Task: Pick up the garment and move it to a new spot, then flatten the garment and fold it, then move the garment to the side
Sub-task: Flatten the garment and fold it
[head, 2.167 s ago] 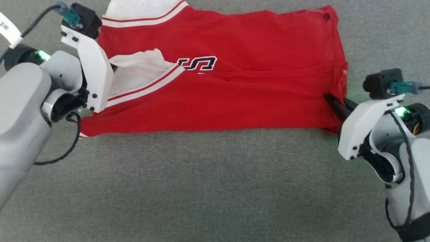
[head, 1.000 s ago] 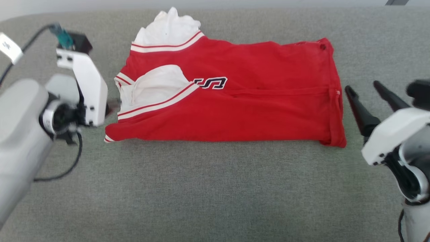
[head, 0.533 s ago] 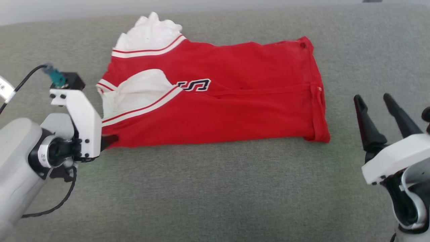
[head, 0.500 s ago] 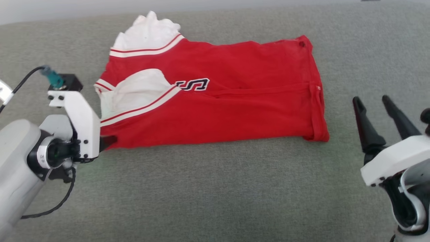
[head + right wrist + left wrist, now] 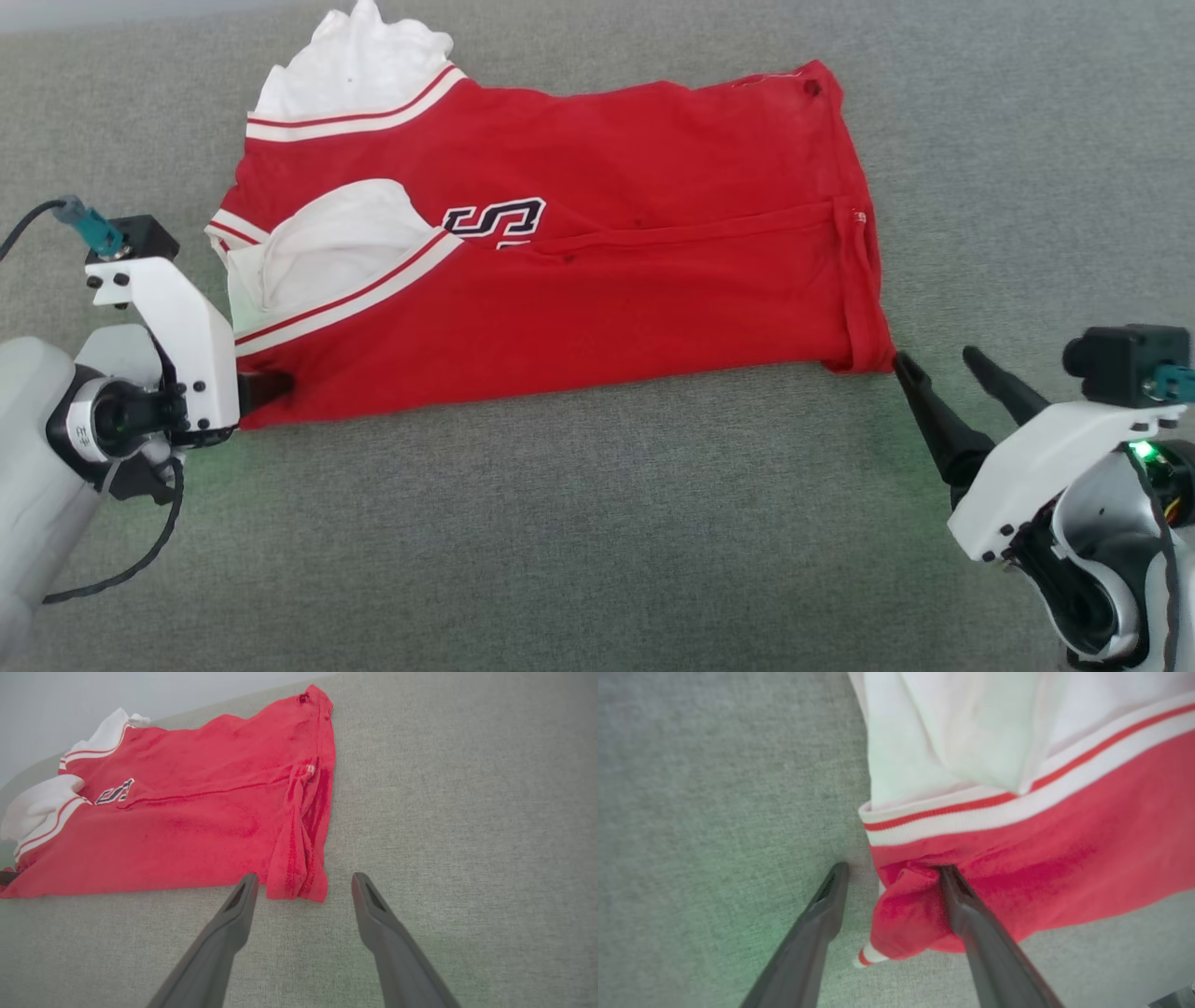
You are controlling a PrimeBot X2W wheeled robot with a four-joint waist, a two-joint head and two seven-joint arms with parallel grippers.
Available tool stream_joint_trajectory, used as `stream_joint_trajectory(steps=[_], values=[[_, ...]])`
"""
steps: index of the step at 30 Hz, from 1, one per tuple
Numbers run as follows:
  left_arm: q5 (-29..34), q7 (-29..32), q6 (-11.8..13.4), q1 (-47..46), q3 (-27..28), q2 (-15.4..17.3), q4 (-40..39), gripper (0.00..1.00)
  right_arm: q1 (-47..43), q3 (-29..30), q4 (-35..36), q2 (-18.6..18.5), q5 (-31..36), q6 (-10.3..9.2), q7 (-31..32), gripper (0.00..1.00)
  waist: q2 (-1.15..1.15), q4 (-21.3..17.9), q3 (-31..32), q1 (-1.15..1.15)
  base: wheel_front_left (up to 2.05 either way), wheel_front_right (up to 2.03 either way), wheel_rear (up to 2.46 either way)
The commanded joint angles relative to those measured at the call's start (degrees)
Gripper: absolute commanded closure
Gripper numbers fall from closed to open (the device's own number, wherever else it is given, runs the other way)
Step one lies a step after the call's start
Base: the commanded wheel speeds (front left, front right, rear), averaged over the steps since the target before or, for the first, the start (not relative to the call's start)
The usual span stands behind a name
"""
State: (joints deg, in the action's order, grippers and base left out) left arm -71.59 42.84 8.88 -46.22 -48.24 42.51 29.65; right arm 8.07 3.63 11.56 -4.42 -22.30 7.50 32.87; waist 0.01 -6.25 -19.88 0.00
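Note:
The garment (image 5: 607, 280) lies folded lengthwise on the grey cloth surface, red with white cuffs and striped trim at its left end. My left gripper (image 5: 271, 385) is open at the near left corner. In the left wrist view the garment (image 5: 1041, 858) has its corner bunched between the fingers of my left gripper (image 5: 893, 868), one finger resting on the red fabric, the other on the grey cloth. My right gripper (image 5: 936, 357) is open at the near right corner. In the right wrist view the garment (image 5: 196, 830) ends with its rolled corner between the tips of my right gripper (image 5: 303, 877).
The grey cloth surface (image 5: 597, 523) spreads wide in front of the garment and to its right. A pale wall (image 5: 140, 690) rises behind the far edge. A black cable (image 5: 140, 560) hangs from my left wrist.
The camera has shifted. My right gripper has risen and come in to the garment's near right corner. The left gripper stays at the near left corner. Both have opened.

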Motion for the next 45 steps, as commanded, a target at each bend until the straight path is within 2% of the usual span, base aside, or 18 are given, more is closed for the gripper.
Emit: stream_joint_trajectory(steps=[1,6,16,23,24,25,31,36,41,45], values=[[0.3,0.3,-1.0,2.7,-2.7,-3.1,2.5,1.00,0.9,-0.3,-1.1,-0.8,-0.4,-0.01,1.8,0.00,-0.01,0.2,-0.5,0.00,0.00,0.00,0.00],[0.9,0.6,-3.4,1.4,-3.6,-5.5,4.4,1.00,5.2,-0.4,-5.4,-2.0,-0.3,-0.01,6.4,0.00,-0.01,1.4,-1.3,0.00,0.00,0.00,0.00],[1.9,-0.7,-6.0,-1.1,-4.3,-9.3,7.5,1.00,14.3,-0.7,-16.0,-2.9,2.1,-0.01,16.6,0.00,-0.01,3.8,-2.5,0.00,0.00,0.00,0.00],[2.1,-1.6,-7.5,-2.4,-4.4,-11.2,9.5,1.00,17.6,-5.2,-23.1,-3.8,2.5,0.00,23.7,0.00,-0.01,5.1,-3.0,0.00,0.00,0.00,0.00],[2.1,-1.7,-7.6,-2.5,-4.4,-11.3,9.8,1.00,17.5,-6.0,-23.9,-4.4,2.5,0.00,25.0,0.39,-0.01,5.2,-3.0,0.00,0.00,0.00,0.00],[2.1,-1.9,-7.8,-2.4,-4.4,-11.4,10.1,1.00,17.4,-6.8,-24.2,-4.9,1.8,0.01,25.8,1.00,-0.01,5.4,-2.9,0.00,0.00,0.00,0.00],[1.9,-2.1,-8.1,-3.0,-3.8,-10.6,10.2,1.00,18.2,-6.3,-22.6,-8.3,-1.0,-0.04,27.4,1.00,-0.01,6.0,-2.3,0.00,0.00,0.00,0.00],[1.4,-0.4,-6.9,-3.3,-3.1,-7.7,6.9,1.00,17.5,-5.3,-19.0,-10.9,-3.3,-0.05,28.5,1.00,-0.01,6.6,-1.3,0.00,0.00,0.00,0.00],[2.1,1.2,-4.5,-2.4,-3.1,-3.3,0.2,1.00,15.5,-4.0,-14.5,-12.9,-5.2,-0.05,30.6,1.00,-0.01,7.4,-0.3,0.00,0.00,0.00,0.00],[1.7,2.6,-0.9,-0.1,-3.0,0.5,-7.8,1.00,12.8,-2.8,-10.2,-14.4,-6.4,-0.05,32.8,1.00,-0.01,7.9,0.1,0.00,0.00,0.00,0.00]])
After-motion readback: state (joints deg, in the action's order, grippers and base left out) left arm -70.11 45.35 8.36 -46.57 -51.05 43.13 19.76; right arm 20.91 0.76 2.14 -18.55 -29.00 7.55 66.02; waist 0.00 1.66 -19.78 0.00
